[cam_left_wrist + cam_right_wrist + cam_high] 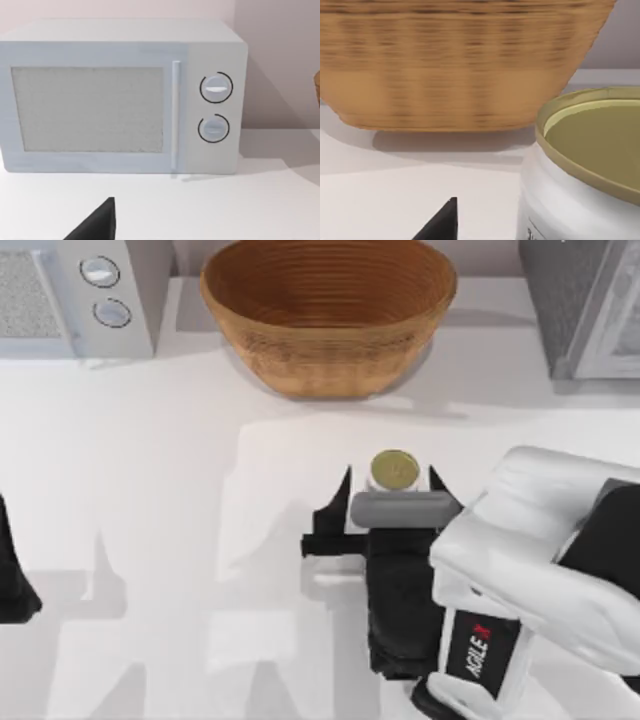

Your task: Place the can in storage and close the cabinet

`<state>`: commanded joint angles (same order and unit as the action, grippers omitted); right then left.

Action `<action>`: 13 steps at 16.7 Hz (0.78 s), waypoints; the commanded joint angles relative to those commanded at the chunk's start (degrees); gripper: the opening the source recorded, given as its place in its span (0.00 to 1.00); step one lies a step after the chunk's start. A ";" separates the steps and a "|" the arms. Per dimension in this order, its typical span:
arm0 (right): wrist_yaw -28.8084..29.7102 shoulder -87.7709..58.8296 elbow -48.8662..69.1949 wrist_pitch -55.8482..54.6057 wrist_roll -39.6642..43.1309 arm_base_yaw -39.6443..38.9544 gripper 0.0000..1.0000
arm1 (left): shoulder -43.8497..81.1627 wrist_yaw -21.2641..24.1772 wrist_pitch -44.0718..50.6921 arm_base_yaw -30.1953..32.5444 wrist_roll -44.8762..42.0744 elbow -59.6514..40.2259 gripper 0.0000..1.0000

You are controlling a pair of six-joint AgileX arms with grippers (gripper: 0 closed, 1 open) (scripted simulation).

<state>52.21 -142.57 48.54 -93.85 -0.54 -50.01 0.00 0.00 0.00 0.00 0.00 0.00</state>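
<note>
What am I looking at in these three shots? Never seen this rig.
It is a simulated table with two AgileX robot arms, each ending in a two-finger gripper. One picture looks down at a slant from above; the other two come from cameras on each arm's wrist.

On the table: a microwave at the far left, a woven bowl at the far middle, a cabinet at the far right, and a small can standing upright near the middle.

The right gripper is open with a finger on either side of the can, not gripping it. Its wrist camera sees the can close up, the bowl behind. The left gripper sits idle at the left edge; its camera faces the microwave. Nothing is held.
</note>
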 joint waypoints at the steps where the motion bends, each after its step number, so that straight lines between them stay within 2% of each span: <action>1: 0.00 0.00 0.00 0.00 0.00 0.00 0.62 | 0.00 0.00 0.00 0.00 0.00 0.00 1.00; 9: 0.00 0.00 0.00 0.00 0.00 0.00 0.02 | 0.00 0.00 0.00 0.00 0.00 0.00 1.00; 13: 0.00 0.00 0.00 0.00 0.00 0.00 0.00 | 0.00 0.00 0.00 0.00 0.00 0.00 1.00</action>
<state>52.21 -142.57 48.54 -93.85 -0.54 -50.01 0.00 0.00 0.00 0.00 0.00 0.00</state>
